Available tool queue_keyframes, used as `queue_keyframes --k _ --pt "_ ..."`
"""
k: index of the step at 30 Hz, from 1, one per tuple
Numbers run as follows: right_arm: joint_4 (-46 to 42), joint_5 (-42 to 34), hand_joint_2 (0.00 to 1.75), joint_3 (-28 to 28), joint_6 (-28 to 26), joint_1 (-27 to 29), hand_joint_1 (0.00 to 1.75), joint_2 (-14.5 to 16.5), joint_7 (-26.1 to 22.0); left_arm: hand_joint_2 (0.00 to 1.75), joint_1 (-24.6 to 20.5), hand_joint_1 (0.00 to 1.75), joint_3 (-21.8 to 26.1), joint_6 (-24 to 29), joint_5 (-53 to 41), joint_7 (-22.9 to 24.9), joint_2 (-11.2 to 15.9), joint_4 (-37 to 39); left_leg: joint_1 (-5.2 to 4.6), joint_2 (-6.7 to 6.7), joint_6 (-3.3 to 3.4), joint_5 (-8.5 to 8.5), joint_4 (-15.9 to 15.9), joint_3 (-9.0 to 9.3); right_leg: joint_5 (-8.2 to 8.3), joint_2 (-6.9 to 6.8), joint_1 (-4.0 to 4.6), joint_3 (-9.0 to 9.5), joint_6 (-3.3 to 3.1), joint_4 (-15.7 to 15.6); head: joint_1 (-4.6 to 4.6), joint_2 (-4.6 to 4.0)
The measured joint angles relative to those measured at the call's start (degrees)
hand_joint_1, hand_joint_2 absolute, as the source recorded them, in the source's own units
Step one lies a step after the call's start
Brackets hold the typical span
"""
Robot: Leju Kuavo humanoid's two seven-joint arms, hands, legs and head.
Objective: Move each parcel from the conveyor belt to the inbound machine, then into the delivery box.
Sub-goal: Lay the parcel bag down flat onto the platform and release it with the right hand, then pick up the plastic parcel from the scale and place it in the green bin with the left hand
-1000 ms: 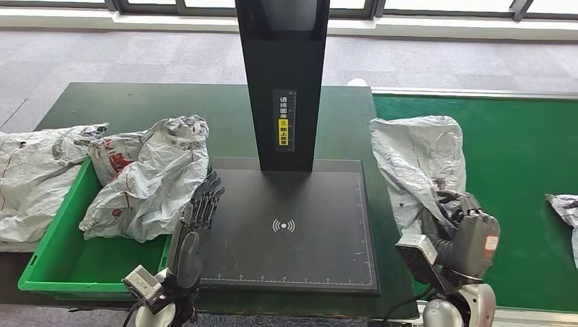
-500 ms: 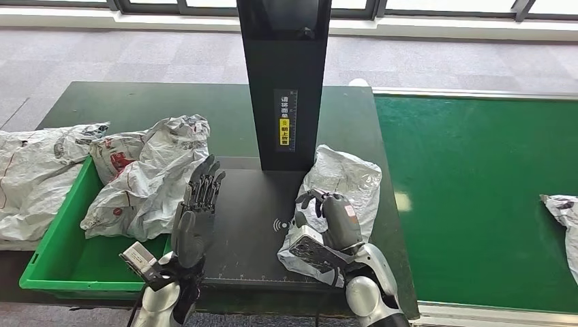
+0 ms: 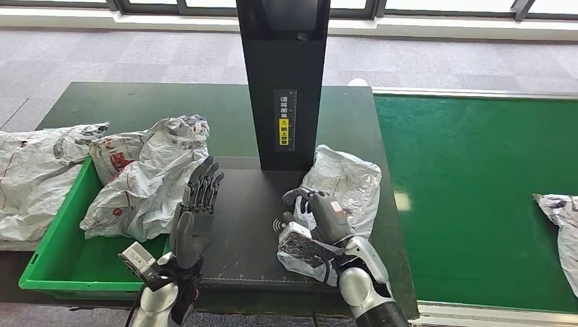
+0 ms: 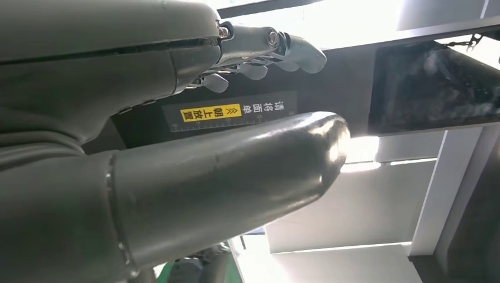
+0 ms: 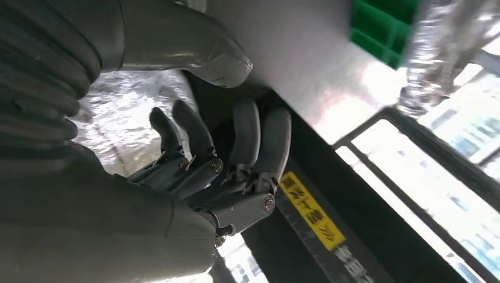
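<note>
A crumpled grey plastic parcel (image 3: 344,184) lies on the right side of the inbound machine's black platform (image 3: 252,231), beside its black pillar (image 3: 283,82). My right hand (image 3: 315,212) hovers over the parcel's near-left part. Its fingers are half bent and reach out over the bare platform. In the right wrist view the right hand (image 5: 194,171) has thumb and fingers apart with nothing between them, and the parcel (image 5: 127,118) is behind them. My left hand (image 3: 195,211) stands at the platform's left edge with straight fingers, holding nothing. The green delivery box (image 3: 61,255) holds parcels (image 3: 150,177).
The green conveyor belt (image 3: 477,191) runs along the right, with another parcel (image 3: 562,228) at its far right edge. A further grey parcel (image 3: 34,170) lies left of the box. The dark table (image 3: 136,102) stretches behind the machine.
My right hand brought the parcel from the belt onto the platform. It then slid a little left off the parcel, which stayed put. The left hand barely moved.
</note>
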Motion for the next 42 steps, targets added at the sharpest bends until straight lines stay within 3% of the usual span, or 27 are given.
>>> queue_keyframes --k 5,17,22,26,27,30,31,32,36,39,42 --pt "-7.24 -8.72 1.75 -0.02 -0.95 1.97 0.00 0.18 -6.87 0.00 0.00 0.00 0.01 2.00 -1.20 -0.26 0.09 -0.21 0.00 0.01 -0.01 -0.01 0.00 0.00 0.00 0.02 0.00 -0.03 0.00 -0.01 0.00 0.00" --pt "-15.76 -9.90 1.75 -0.02 -1.53 4.94 0.00 0.09 -7.84 0.00 0.04 0.00 0.00 4.18 -1.98 -0.31 0.05 -1.09 0.00 0.03 -0.03 -0.02 0.00 0.01 0.00 0.05 0.00 -0.05 0.00 -0.02 0.01 0.00" --pt "-20.40 -11.46 1.75 -0.02 -6.36 8.10 0.00 -0.25 -11.88 0.00 0.92 0.00 -0.58 13.90 -3.20 1.59 -0.82 -2.62 0.00 0.01 -0.03 -0.03 0.01 0.00 -0.01 0.01 -0.01 -0.05 0.00 -0.02 -0.01 0.00" --pt "-26.34 -13.55 1.75 0.05 -10.83 10.90 0.00 -1.78 -13.49 0.00 0.95 0.00 -2.91 20.82 -10.55 4.64 -0.78 -2.89 -0.03 0.01 0.01 -0.09 0.01 -0.03 -0.03 0.02 -0.03 -0.07 0.03 -0.06 0.01 0.00" --pt "-27.35 -14.05 1.75 0.22 -12.02 11.08 0.00 -2.41 -13.56 0.44 0.35 0.00 -3.91 22.00 -13.82 5.79 -0.65 -2.33 -0.04 -0.01 0.02 -0.09 0.01 -0.03 -0.03 0.00 -0.04 -0.07 0.03 -0.07 0.01 0.00" --pt "-29.46 -14.66 1.75 1.32 -14.44 11.12 0.00 -3.97 -13.68 0.44 -3.37 0.00 -7.41 25.42 -26.30 10.60 -0.14 2.25 -0.06 0.00 0.04 -0.07 0.01 -0.01 0.01 -0.02 -0.06 -0.03 0.06 -0.09 0.01 0.00" --pt "-29.89 -14.52 1.75 1.67 -14.85 11.12 0.00 -4.28 -13.72 0.00 -4.66 0.00 -8.35 26.61 -30.28 12.07 -0.03 4.17 -0.06 0.06 0.04 -0.07 0.01 0.00 0.04 0.01 -0.07 -0.04 0.06 -0.09 0.01 0.00" --pt "-30.25 -14.37 1.75 1.98 -15.15 11.14 0.00 -4.54 -13.73 0.00 -5.89 0.00 -9.17 27.91 -34.02 13.38 0.02 6.10 -0.06 0.12 0.04 -0.05 0.02 0.02 0.08 0.06 -0.07 -0.07 0.06 -0.09 0.01 0.00" --pt "-31.76 -14.16 1.75 2.75 -15.48 11.21 0.00 -5.73 -13.72 1.75 -12.27 0.00 -13.77 33.72 -53.87 19.37 -0.54 16.91 -0.07 0.04 0.14 0.10 0.04 -0.02 0.15 -0.01 -0.07 -0.04 0.08 -0.08 0.01 0.01" --pt "-32.50 -13.92 1.75 2.93 -15.37 11.31 0.00 -6.07 -13.72 1.75 -14.54 0.00 -17.45 34.71 -63.59 21.83 -1.66 24.12 -0.07 0.13 0.14 0.10 0.04 -0.02 0.21 0.08 -0.07 -0.08 0.06 -0.07 0.01 0.01" --pt "-33.44 -13.27 1.75 2.93 -15.37 11.81 0.00 -6.22 -13.71 1.75 -16.79 0.00 -19.83 32.80 -65.70 22.26 -2.43 30.74 -0.08 0.17 0.14 0.09 0.04 -0.04 0.23 0.14 -0.08 -0.11 0.07 -0.07 0.01 0.00"
